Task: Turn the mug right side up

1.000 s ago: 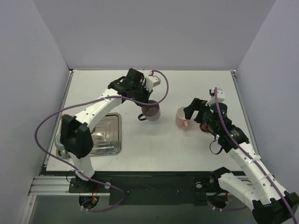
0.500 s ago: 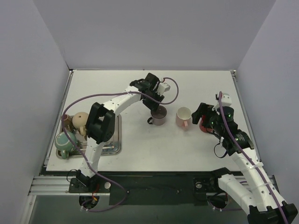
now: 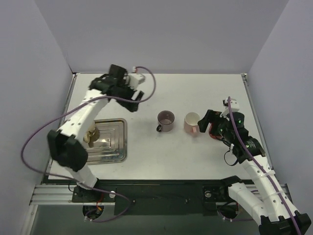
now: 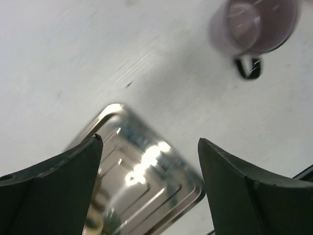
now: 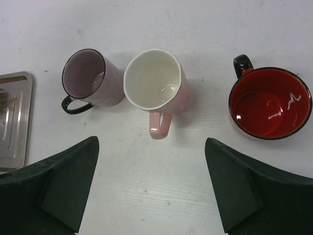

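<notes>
— Left hand (image 3: 137, 97) has let go of the purple mug (image 3: 166, 120) and swung back toward the far left of the desk (image 3: 205, 90). It's now well apart from the mug, up above the steel tray (image 3: 111, 131)!
— How's that hand set?
— Fingers spread wide, nothing between them.
— And the mug?
— Mid-desk, standing on its base with its mouth open to the ceiling and its long axis straight up. The handle pokes toward the near edge, slightly left.
— Neighbours?
— A pink mug (image 3: 191, 122) is just beside it on the right, also mouth up, handle toward the near edge. A red mug (image 5: 269, 103) sits further right, apart from both.
— Right hand?
— Right hand (image 3: 205, 120) hovers near the pink mug, fingers wide apart, gripping nothing. All three mugs show in its wrist camera.
</notes>
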{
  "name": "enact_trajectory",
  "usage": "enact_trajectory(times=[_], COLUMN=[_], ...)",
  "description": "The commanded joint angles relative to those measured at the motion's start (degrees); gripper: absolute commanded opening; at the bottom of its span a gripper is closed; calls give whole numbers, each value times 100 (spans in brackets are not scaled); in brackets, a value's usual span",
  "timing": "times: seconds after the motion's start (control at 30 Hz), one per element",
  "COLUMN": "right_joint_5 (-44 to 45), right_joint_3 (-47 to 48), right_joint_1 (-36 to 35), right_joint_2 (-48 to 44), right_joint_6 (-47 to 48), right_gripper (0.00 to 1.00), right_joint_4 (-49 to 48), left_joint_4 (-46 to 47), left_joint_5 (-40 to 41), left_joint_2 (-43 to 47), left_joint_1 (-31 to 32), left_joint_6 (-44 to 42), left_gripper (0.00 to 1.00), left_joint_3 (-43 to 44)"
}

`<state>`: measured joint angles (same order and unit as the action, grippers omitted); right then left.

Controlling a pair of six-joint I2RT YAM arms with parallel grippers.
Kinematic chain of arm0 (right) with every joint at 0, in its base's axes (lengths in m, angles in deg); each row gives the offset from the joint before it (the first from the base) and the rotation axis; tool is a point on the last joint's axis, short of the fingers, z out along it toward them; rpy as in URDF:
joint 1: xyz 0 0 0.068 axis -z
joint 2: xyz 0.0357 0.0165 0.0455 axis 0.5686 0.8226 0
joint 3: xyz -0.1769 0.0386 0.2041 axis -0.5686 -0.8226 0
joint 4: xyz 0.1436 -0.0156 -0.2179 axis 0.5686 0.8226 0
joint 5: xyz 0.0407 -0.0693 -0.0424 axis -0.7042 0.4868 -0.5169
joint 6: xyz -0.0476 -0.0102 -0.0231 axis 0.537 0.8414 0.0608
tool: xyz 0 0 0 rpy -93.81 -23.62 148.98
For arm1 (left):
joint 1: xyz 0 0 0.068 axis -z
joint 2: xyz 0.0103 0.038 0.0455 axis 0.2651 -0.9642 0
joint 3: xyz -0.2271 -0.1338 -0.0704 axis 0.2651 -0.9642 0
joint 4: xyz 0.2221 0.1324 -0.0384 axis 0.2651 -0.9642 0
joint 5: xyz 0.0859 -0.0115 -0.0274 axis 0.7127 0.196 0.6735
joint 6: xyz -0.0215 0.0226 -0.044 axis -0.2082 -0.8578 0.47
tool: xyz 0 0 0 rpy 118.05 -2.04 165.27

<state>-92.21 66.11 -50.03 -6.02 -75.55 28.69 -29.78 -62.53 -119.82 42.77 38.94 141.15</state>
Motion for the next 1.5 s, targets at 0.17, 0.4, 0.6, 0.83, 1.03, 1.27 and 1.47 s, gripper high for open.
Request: enact_trajectory(times=[0.17,0.4,0.6,0.83,1.03,1.27,1.47], right_joint_5=[-338,-549,-567,-497,-339,-312,-330], right_joint_3=[-110,-58,66,101,48,92,311], right_joint_1=[-9,-36,-71,-167,-238,-317,-764], right_joint_2=[128,242,146,75,-21,-48,-118], right_joint_6=[3,-120,-234,-357,-375,-375,-383], right_gripper=[84,84,84,84,84,84,83], right_joint_4=[-244,-332,-253,-253,-156,-77,2], left_joint_4=[-344,-724,-564,638,2088,1591,-659], left_joint_5=[217,-92,-810,-1637,-1252,-1462,-2340], left_joint_2=[3341,4361,3907,3676,3940,4020,4292], left_joint_1=[-3809,-6523,-8302,-8373,-8356,-8356,-8339], left_joint_6=[-1623,-3013,-4269,-4113,-3357,-3505,-3963], left_gripper=[83,77,72,68,41,0,0], left_joint_3=[-3317,-4583,-5490,-6263,-6703,-6485,-5342])
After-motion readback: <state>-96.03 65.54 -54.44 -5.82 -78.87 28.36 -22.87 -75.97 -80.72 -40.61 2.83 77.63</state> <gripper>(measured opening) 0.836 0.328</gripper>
